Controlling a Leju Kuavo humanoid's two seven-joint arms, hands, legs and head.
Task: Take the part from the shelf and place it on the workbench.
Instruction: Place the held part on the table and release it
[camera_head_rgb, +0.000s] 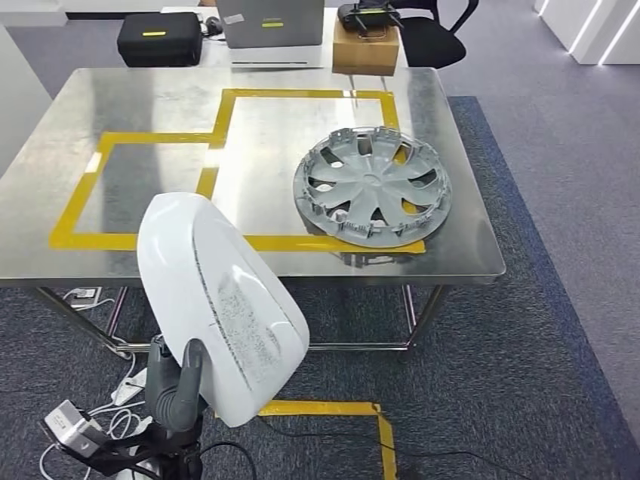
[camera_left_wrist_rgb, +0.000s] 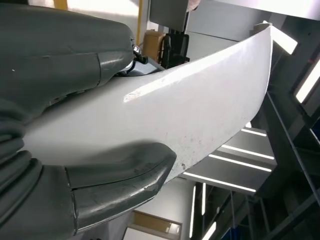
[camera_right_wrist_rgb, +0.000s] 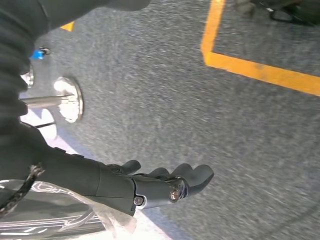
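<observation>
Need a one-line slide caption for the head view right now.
Left hand holds a white cover before the steel workbench, where a grey hubcap lies on yellow tape.

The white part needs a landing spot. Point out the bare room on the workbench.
Free: the left yellow-taped rectangle, its steel bare, nearest the left hand holding the white part. The left half of the bigger taped square is bare too. Crowded: its right side, under the grey wheel cover.
</observation>
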